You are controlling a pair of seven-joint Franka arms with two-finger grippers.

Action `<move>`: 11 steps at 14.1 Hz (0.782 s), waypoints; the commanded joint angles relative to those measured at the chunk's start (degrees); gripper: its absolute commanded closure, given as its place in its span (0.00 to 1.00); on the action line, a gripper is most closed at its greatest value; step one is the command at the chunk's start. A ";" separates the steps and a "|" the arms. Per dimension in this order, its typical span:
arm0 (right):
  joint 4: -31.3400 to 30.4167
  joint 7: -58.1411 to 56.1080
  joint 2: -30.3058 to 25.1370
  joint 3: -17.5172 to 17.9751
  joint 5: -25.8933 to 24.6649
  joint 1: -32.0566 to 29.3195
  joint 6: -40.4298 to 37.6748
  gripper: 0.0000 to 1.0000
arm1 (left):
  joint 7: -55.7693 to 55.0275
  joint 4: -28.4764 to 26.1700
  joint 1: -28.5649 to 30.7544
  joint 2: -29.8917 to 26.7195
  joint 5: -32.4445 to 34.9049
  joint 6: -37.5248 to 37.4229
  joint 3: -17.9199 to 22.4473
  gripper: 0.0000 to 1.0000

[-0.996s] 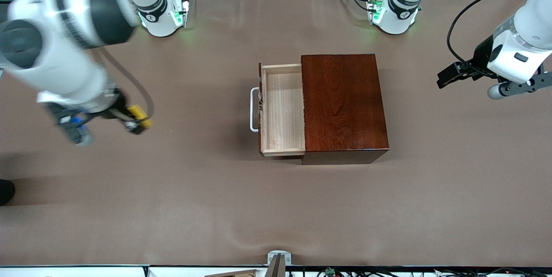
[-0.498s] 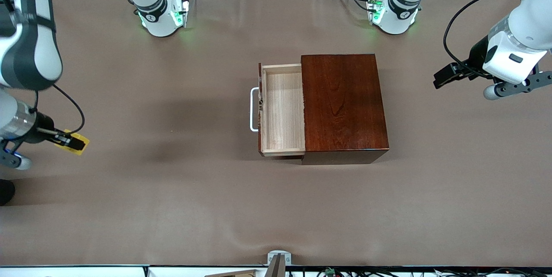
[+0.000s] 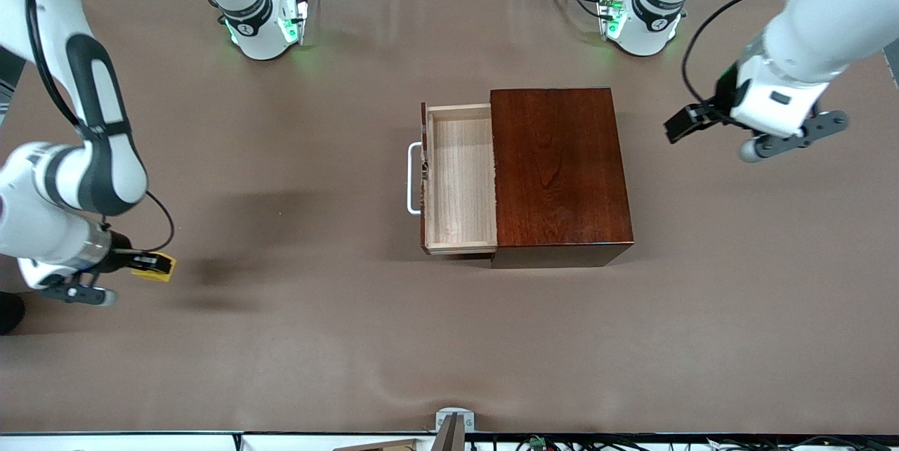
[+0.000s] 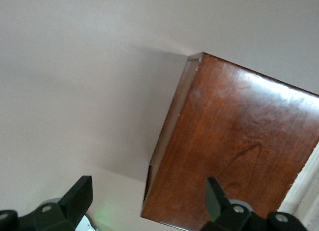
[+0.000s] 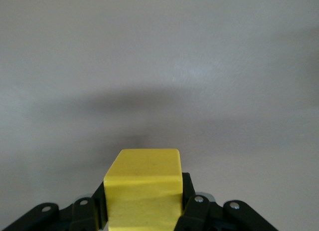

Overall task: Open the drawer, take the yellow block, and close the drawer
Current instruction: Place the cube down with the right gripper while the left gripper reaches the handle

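Yellow block (image 3: 156, 266) clamped in right pincer (image 3: 151, 265), held over counter (image 3: 295, 338) at right arm's end. Drawer (image 3: 460, 177) left open, empty. Left pincer (image 3: 685, 124) spread apart, above counter beside box (image 3: 558, 170). Risks: block dropped if clamp slackens; box shoved instead of drawer shut.

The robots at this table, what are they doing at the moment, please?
The right gripper is shut on the yellow block and holds it above the table at the right arm's end. The drawer stands pulled out of the wooden box and looks empty; it is not yet closed. The left gripper is open and hangs over the table beside the box, at the left arm's end, touching nothing.
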 commanded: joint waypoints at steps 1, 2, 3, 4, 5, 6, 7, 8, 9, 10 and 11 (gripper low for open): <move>0.98 -2.11 2.89 1.35 0.72 -1.56 0.04 0.84 | -9.19 3.37 -1.60 4.54 -0.79 -0.12 -2.71 0.00; 0.97 -2.37 3.50 1.35 0.72 -1.56 0.13 0.83 | -13.41 3.64 -3.09 5.68 -0.61 -0.03 -3.41 0.00; 0.89 -2.46 3.86 1.35 0.72 -1.82 0.13 0.83 | -16.59 4.60 -5.02 7.17 -0.61 -0.03 -3.60 0.00; 0.89 -2.46 4.12 1.52 0.72 -1.74 0.22 0.83 | -19.49 6.09 -7.47 8.67 -0.69 -0.03 -3.51 0.00; 0.80 -2.46 4.39 1.52 0.72 -1.56 0.65 0.82 | -23.09 7.32 -10.02 10.34 -0.69 -0.03 -3.51 0.00; 0.80 -2.46 4.82 1.61 0.72 -1.39 1.18 0.82 | -26.78 8.82 -11.79 12.35 -0.78 0.23 -3.51 0.00; 0.71 -2.46 5.26 1.70 0.72 -1.21 1.36 0.82 | -30.38 11.01 -13.54 14.72 -0.78 0.93 -3.51 0.00; 0.71 -2.46 5.62 2.31 0.72 -1.12 1.45 0.81 | -34.16 13.12 -15.82 17.18 -0.61 1.89 -3.42 0.00; 0.71 -2.46 6.05 2.84 0.72 -1.21 1.97 0.80 | -37.77 14.53 -17.76 19.12 -0.08 3.12 -3.33 0.00; 0.71 -2.37 6.41 2.93 0.72 -1.12 2.58 0.78 | -41.37 15.24 -19.61 20.53 0.88 4.70 -3.25 0.00; 0.62 -2.37 6.76 2.93 0.81 -1.21 2.68 0.77 | -44.62 15.25 -21.45 21.59 2.37 6.54 -3.25 0.00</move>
